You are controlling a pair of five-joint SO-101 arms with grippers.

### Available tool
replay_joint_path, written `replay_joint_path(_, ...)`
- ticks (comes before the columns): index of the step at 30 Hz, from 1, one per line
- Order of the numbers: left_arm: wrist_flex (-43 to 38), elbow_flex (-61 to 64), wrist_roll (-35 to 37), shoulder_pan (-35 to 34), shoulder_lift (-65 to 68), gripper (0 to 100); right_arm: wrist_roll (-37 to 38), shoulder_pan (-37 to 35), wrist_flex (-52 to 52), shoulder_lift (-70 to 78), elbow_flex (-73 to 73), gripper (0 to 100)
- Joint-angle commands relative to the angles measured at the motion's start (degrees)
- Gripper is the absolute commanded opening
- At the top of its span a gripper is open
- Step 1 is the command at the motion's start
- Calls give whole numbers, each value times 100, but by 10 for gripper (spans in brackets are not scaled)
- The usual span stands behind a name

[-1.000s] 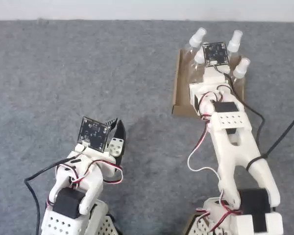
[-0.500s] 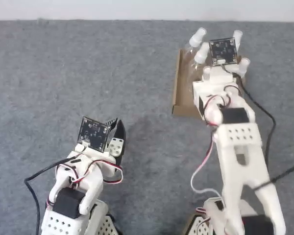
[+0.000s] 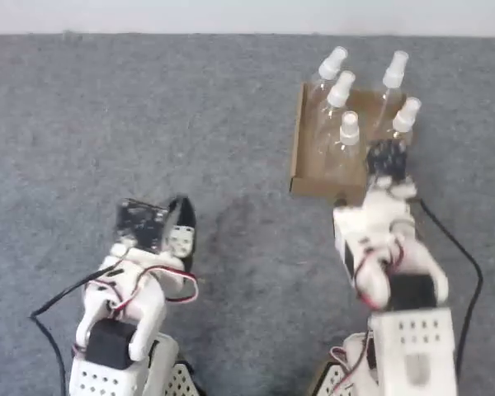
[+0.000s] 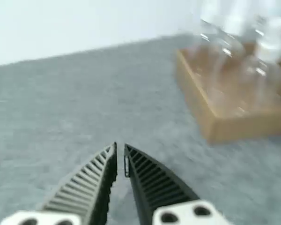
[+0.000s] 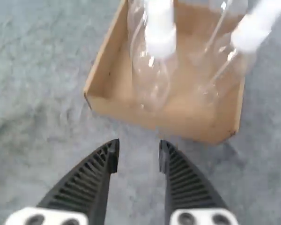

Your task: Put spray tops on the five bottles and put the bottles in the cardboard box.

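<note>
Overhead view of a grey table [image 3: 148,107] with two white robot arms at its near edge. At the far right sits the box [image 3: 296,140], a shallow open cardboard tray. All five bottles [image 3: 346,148] stand upright inside it, clear plastic and close together. Each carries a white spray top [image 3: 349,125]; whether the tops are screwed fully home is too fine to tell.

The right gripper [image 5: 138,143] hangs just short of the box's near wall, over bare table. Its jaws are parted and hold nothing; its wrist view looks past the black fingers at the nearest two bottles. The left gripper [image 4: 120,146] is low over the table at the near left, well apart from the box. Its jaws are drawn almost together with only a slit between them, and they are empty too. Its wrist view shows the box and bottles off to one side, farther away.

Judging from this layout, the task is at its last step, or done: nothing waits on the table to be capped or packed. The next move probably calls only for taking both arms clear; the right arm needs care near the box, since a nudge to its wall could topple the light bottles.
</note>
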Motion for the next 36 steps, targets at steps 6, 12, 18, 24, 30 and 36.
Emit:
replay_joint_path(6, 35, 760, -26, -1380, -721, 19, 985, 57, 514, -2545, 1609, 73)
replay_joint_path(12, 62, 1631, -26, -1415, -712, 19, 993, 66, 840, -3582, 2831, 73)
replay_joint_path(18, 844, 1613, -26, -1424, -712, 17, 993, 321, 901, -3503, 2954, 73)
replay_joint_path(24, 1644, 1613, -9, -1389, -712, 17, 993, 1279, 901, -3512, 3473, 73)
replay_joint_path(30, 1653, 1613, 0, -1398, -712, 17, 985, 2334, 1068, -3503, 3473, 75)
replay_joint_path(36, 1653, 1613, 0, -1398, -712, 17, 976, 2633, 1719, -3503, 3473, 74)
